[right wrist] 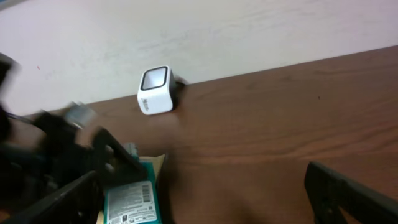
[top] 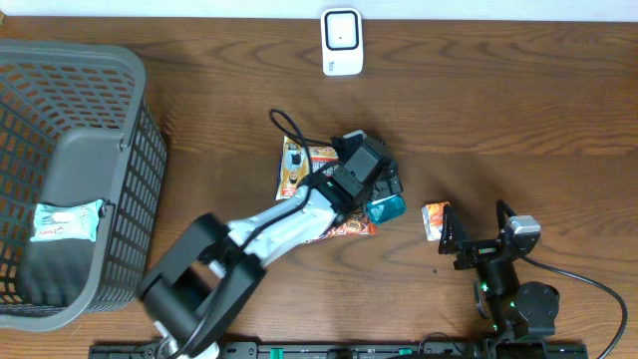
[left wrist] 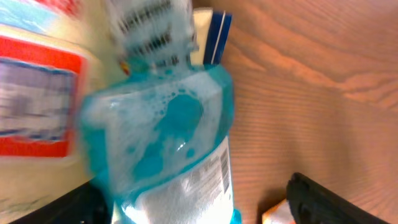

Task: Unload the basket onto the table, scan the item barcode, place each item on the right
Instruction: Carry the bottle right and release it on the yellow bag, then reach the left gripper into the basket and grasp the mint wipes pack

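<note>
The left pincer (left wrist: 189, 183) stands with its jaws wide apart, near the middle of the desk (top: 518, 120). The bottle (top: 385, 207) of blue, foamy liquid lies between its two fingers (left wrist: 329, 199). On one side there is a clear gap between finger and bottle, so the bottle is not clamped. The wrist picture is blurred, and I cannot tell if the bottle rests on the desk. It is just beside some snack packets (top: 299, 165), which lie partly under the left arm. The white scanner (top: 342, 42) stands at the far edge of the desk, well apart from the bottle. The right pincer (right wrist: 202, 173) is also spread wide and holds nothing. A small box (top: 436, 219) lies just beside it. At the left stands a gray basket (top: 110, 70) with a flat pack (top: 65, 221) inside.
</note>
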{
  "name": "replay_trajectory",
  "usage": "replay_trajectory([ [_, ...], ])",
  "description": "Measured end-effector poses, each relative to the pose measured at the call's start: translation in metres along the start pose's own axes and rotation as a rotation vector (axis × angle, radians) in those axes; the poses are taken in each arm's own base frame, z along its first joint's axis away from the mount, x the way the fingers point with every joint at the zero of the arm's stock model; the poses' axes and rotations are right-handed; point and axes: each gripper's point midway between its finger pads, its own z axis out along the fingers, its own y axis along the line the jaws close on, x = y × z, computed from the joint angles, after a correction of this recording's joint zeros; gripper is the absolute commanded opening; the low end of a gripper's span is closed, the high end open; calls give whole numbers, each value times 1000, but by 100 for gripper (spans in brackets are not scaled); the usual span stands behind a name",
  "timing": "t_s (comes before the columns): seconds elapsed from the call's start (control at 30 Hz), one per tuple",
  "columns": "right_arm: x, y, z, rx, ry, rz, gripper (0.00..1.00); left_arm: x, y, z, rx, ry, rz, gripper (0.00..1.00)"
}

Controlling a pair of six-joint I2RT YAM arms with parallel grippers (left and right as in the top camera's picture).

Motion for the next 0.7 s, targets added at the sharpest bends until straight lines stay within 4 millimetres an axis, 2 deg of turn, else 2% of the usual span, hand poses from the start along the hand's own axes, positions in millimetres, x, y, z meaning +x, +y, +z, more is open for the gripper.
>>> replay_trajectory([
  [0.13,0,0,0,0,0,0,99,-19,0,-42,-45,-79,86,99],
  [0.37,0,0,0,0,0,0,99,-65,9,-125,-141,-298,210,99],
  [0.57,0,0,0,0,0,0,99,-109,15,-198,-154,-508,211,98],
  [0.7,0,0,0,0,0,0,99,-138,28,-254,-161,-671,148,98],
])
